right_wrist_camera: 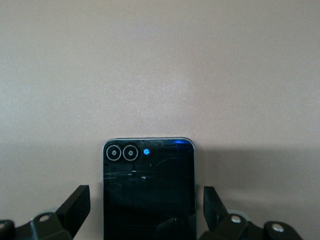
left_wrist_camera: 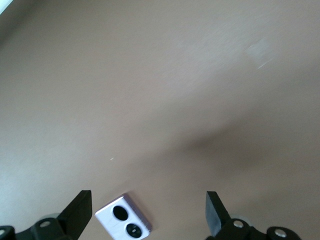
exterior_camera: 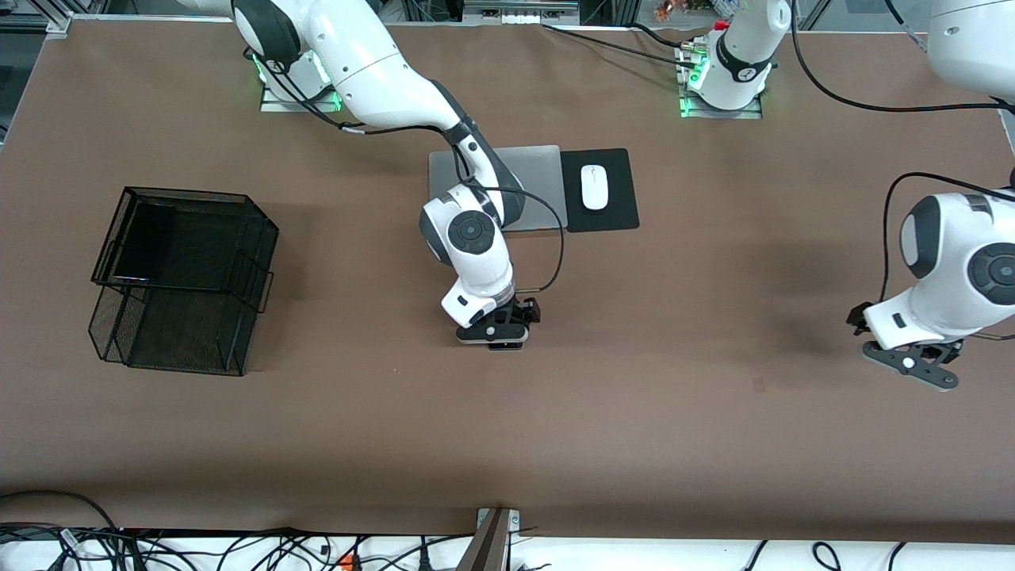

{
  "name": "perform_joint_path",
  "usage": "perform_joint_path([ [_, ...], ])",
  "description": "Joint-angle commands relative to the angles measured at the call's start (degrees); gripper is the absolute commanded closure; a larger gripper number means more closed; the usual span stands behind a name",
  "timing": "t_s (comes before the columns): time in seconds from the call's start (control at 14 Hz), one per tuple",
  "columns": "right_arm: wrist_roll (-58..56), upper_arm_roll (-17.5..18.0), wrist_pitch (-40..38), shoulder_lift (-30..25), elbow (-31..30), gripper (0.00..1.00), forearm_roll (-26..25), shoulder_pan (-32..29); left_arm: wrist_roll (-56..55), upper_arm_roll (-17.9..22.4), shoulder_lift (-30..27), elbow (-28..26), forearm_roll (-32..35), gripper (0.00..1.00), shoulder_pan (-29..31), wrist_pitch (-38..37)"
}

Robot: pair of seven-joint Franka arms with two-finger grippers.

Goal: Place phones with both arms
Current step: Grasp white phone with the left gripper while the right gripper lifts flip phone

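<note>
1. The right gripper (exterior_camera: 493,337) is low at mid-table, fingers (right_wrist_camera: 75,205) spread wide either side of a squarish black phone (right_wrist_camera: 148,187), not gripping it.
2. The left gripper (exterior_camera: 912,366), fingers (left_wrist_camera: 77,210) wide apart and empty, hangs over a lavender-white phone (left_wrist_camera: 123,224) at the left arm's end.
3. Third: a slim black phone (exterior_camera: 147,242) in the mesh tray (exterior_camera: 242,313).

Plenty of bare surface (exterior_camera: 634,444) across the lower band of the frame, free to pass. Blocked at mid-height toward the right arm's end by a tall black wire basket (exterior_camera: 186,277). Blocked at upper centre by laptop (exterior_camera: 539,170), mouse pad (exterior_camera: 614,214) and mouse (exterior_camera: 594,187), with the right arm (exterior_camera: 396,79) slanting over the laptop. At frame centre, right pincer (exterior_camera: 496,337) spread wide over black phone (right_wrist_camera: 148,190), narrow gap each side. Left pincer (exterior_camera: 912,361) spread wide around lavender phone (left_wrist_camera: 123,222), roomier on one side.
</note>
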Motion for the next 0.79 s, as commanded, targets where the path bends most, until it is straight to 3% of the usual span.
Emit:
perform_joint_path([
  [0.0,-0.34,0.08,0.79,1.51,1.83,0.00,-0.99,0.01,-0.99,0.24,-1.27,-1.24,1.32,0.00,0.29,-0.64],
  [0.36,-0.43,0.08,1.59,2.04,1.74,0.01,-1.43,0.10,1.12,-0.19,-1.45,-1.77,-0.16,0.00,8.18,0.13],
  [0.43,-0.78,0.08,1.50,2.04,1.74,0.17,-1.95,0.10,0.77,-0.28,-1.36,-1.77,-1.83,0.00,9.77,1.80],
  [0.64,-3.32,0.08,1.41,2.04,1.65,0.85,-2.14,0.01,-0.72,-0.28,-0.05,-2.12,-8.33,0.00,13.82,5.76],
  [0.72,-4.03,0.08,1.15,1.87,1.65,1.00,-2.22,0.01,-0.81,-0.19,0.30,-2.21,-9.22,0.00,14.35,6.46],
])
